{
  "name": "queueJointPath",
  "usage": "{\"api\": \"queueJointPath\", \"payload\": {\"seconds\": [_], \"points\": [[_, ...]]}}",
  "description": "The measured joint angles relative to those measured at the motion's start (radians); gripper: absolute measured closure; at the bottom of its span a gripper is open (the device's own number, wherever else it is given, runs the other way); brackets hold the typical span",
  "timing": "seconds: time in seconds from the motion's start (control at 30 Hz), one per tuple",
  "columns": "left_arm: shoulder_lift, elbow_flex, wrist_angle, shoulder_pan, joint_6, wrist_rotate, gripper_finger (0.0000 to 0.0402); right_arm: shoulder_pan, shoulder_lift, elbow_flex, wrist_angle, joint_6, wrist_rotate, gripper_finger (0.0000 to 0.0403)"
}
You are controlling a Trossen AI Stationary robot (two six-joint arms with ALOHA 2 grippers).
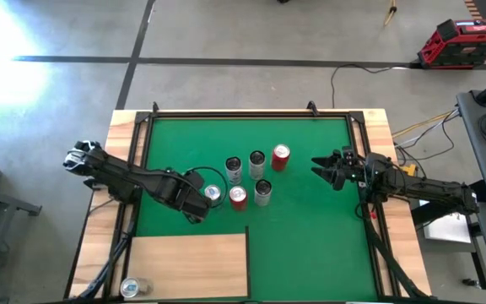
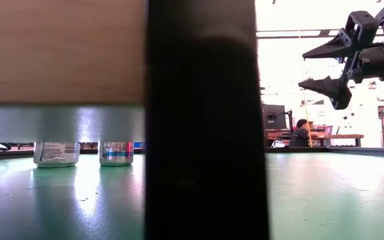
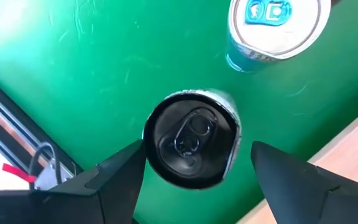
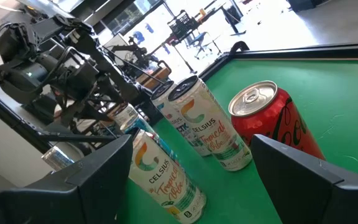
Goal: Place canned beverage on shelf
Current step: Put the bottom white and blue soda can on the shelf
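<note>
Green mat point(image 1: 310, 236) carried the shelf point(image 1: 188, 266) at its near-left corner, one can point(image 1: 131, 288) on the shelf's near-left corner. Left gripper point(image 3: 194, 165) hung spread around a black-topped can point(image 3: 191, 148), fingers not touching. Right gripper point(image 1: 326, 168) hovered spread, empty, near the mat's right edge.

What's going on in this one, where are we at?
The left gripper is low over the green mat with its jaws open on either side of an upright can, not closed on it yet. One can already stands on the shelf, near its corner. Five more cans wait in the middle of the mat. The right gripper hovers beside them, raised, with its jaws open and empty.
</note>
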Motion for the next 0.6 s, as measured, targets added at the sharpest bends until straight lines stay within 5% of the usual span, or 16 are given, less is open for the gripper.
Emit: {"api": "queueJointPath", "payload": {"seconds": [0.6], "points": [[-0.001, -0.057, 0.056, 0.009, 0.155, -0.027, 0.0149, 0.000, 0.000, 0.000, 0.000, 0.000, 0.000, 0.0085]]}}
